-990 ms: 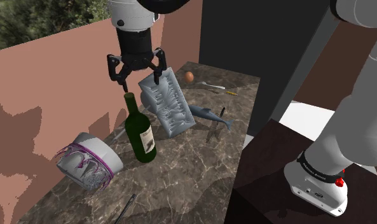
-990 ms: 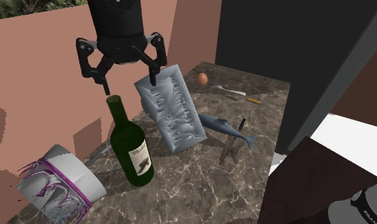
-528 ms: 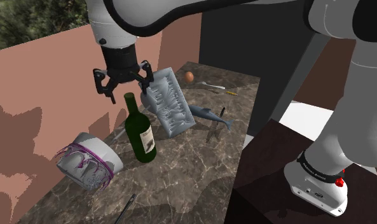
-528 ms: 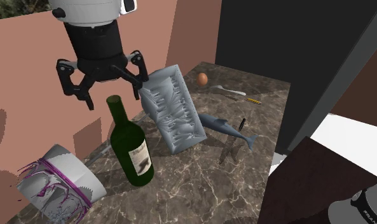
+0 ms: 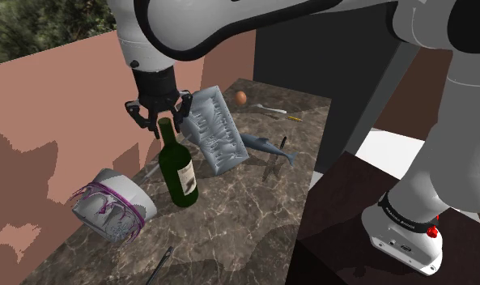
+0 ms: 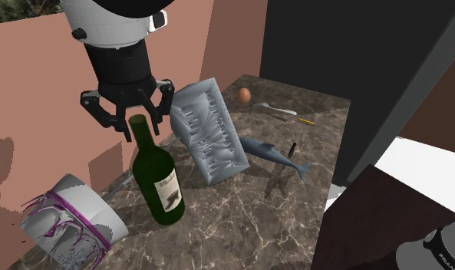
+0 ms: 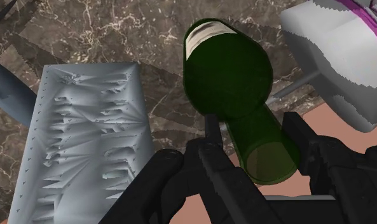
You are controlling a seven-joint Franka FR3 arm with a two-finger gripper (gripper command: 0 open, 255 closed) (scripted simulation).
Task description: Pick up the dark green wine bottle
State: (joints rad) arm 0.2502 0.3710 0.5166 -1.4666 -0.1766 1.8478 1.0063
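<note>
Marble counter [image 5: 238, 202], upright dark green wine bottle [image 5: 178, 166], pale label [image 6: 168, 189], pincer [image 5: 160, 124] spread around its mouth

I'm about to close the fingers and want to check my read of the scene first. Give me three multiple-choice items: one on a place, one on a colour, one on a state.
1. Where is the gripper?
A. Over the egg
B. At the top of the wine bottle, at its neck
C. Over the fish figure

2. What colour rings the grey container lying on its side?
A. Red
B. Yellow
C. Purple

3. How is the wine bottle placed?
A. Standing upright on the counter
B. Lying on its side
C. Lifted off the counter

Answers:
1 B: in the wrist view the open fingers stand on either side of the neck.
2 C: a purple ring runs around the container's open end.
3 A: the bottle's base rests on the marbled counter, with the neck pointing up.
</note>
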